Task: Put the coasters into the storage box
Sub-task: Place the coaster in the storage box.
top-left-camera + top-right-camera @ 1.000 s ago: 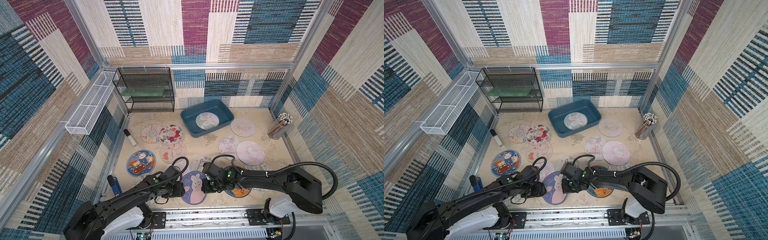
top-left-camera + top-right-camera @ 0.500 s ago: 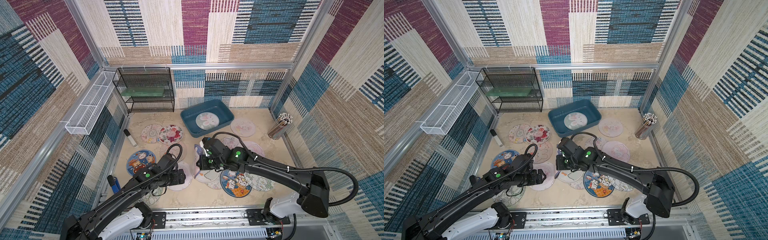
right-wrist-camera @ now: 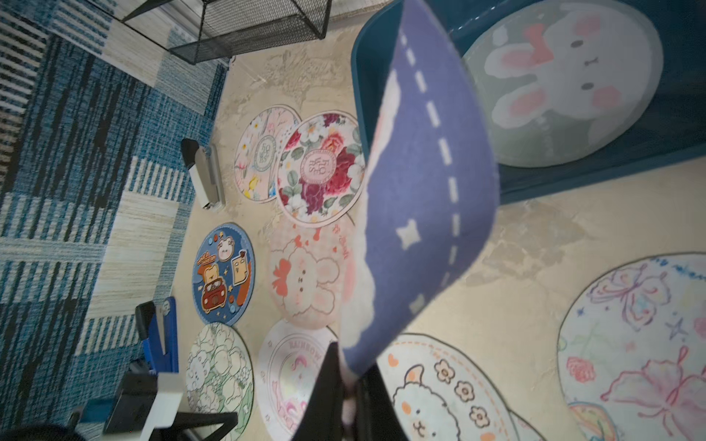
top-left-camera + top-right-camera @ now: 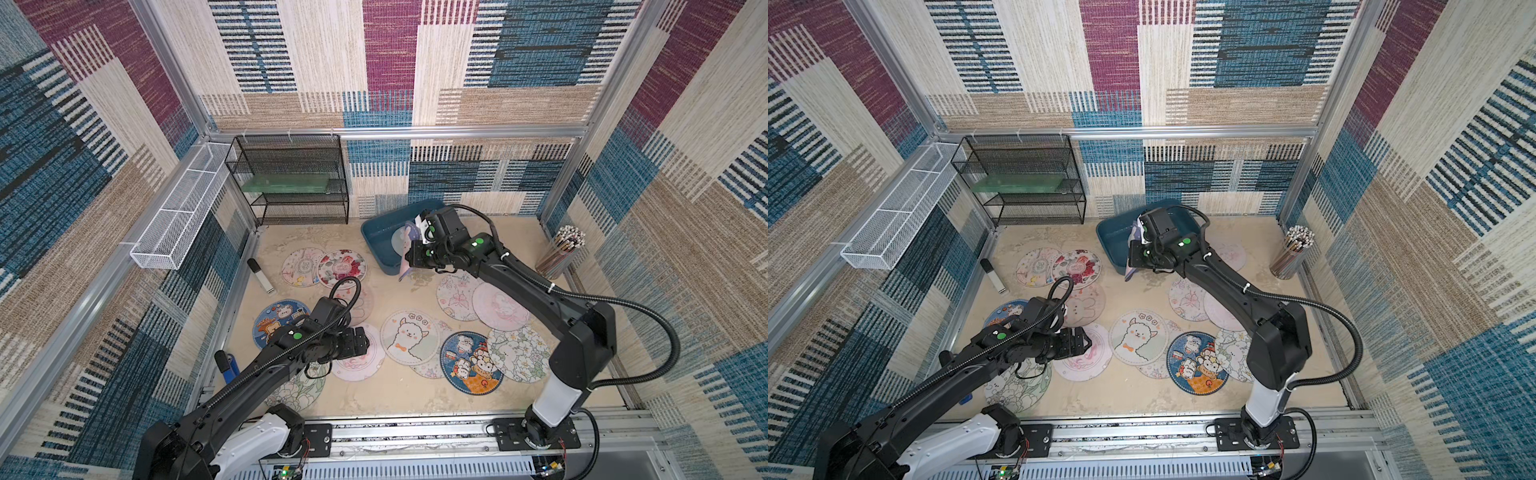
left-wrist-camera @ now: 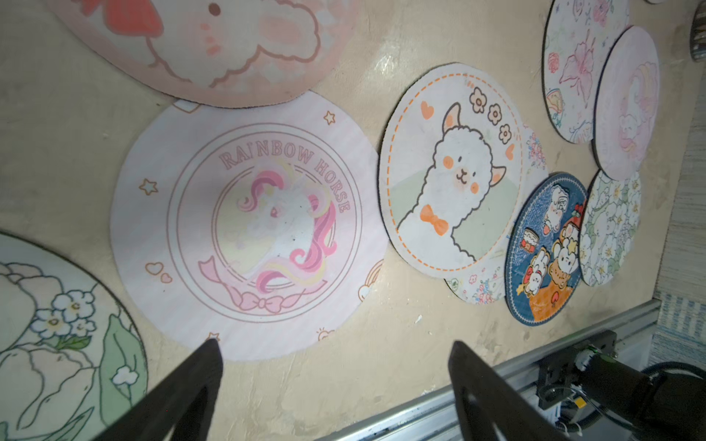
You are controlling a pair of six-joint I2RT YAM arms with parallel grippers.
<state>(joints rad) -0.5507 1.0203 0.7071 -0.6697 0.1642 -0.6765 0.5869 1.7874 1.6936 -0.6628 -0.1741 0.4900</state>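
The right gripper (image 3: 348,397) is clamped on the rim of a purple bunny coaster (image 3: 424,183). This coaster stands on edge and curled over the near rim of the storage box (image 4: 375,243), whose middle lies at about one o'clock of the jaws in both top views, with a green bunny coaster (image 3: 565,84) flat inside. The left gripper (image 5: 334,343) hovers with its jaws wide apart, holding nothing; the Rainbow Horse coaster (image 5: 248,229) lies flat just ahead of the gap, one fingertip (image 5: 210,345) over its rim, and the alpaca coaster (image 4: 409,337) is at three o'clock in a top view.
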